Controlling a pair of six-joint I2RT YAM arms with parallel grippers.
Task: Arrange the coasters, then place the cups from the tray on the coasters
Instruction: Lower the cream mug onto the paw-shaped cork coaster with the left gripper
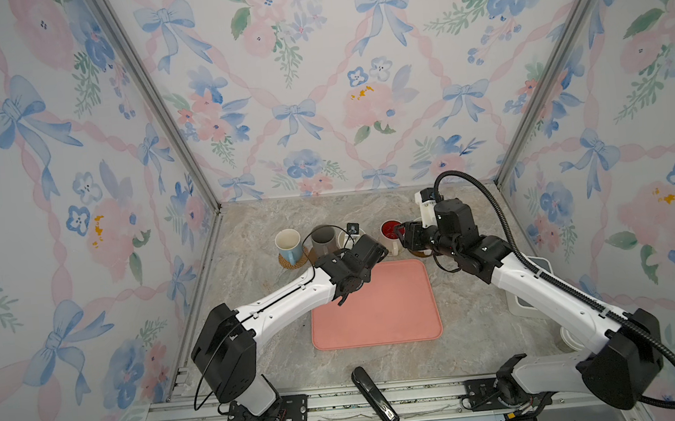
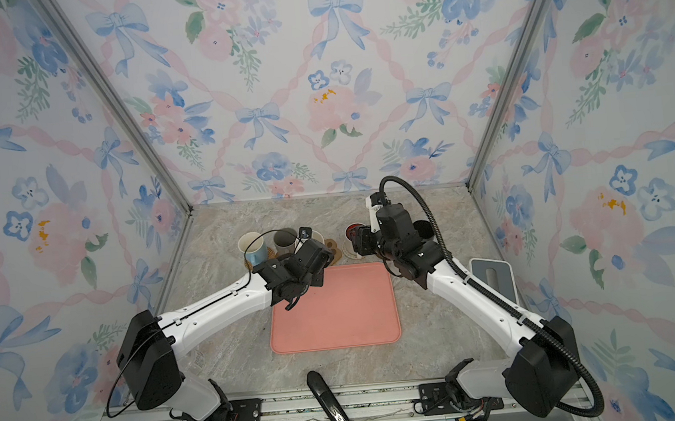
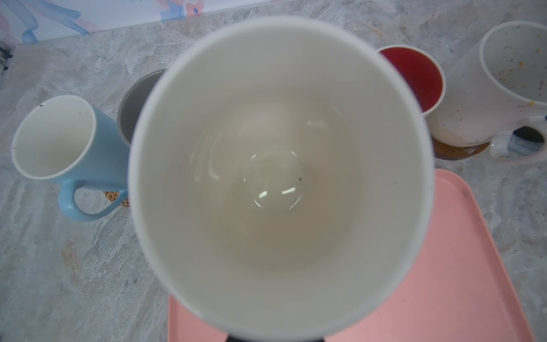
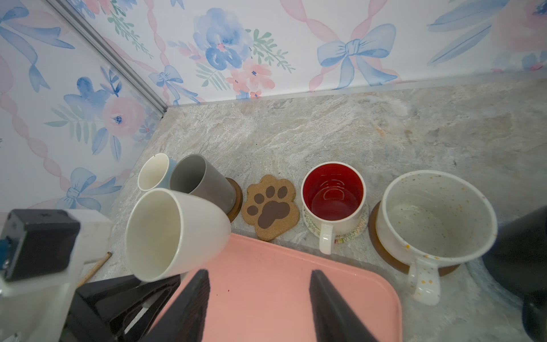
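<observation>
You face three walls papered with blue bows and pink flowers, silver aluminium corner posts, and a marbled grey-beige stone worktop.

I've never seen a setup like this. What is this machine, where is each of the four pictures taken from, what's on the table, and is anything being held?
Two robot arms are mounted at the front of a marble-look table. Two pictures look down from overhead and are nearly alike. The other two come from a camera on each arm's wrist. The left tool is shut on a cream mug, held tilted at a far corner of the pink tray, which is bare. The right tool is open and empty above the tray. Along the back, the light blue mug, grey mug, red-lined mug and speckled mug each stand on a coaster. The paw-print coaster is free.
</observation>
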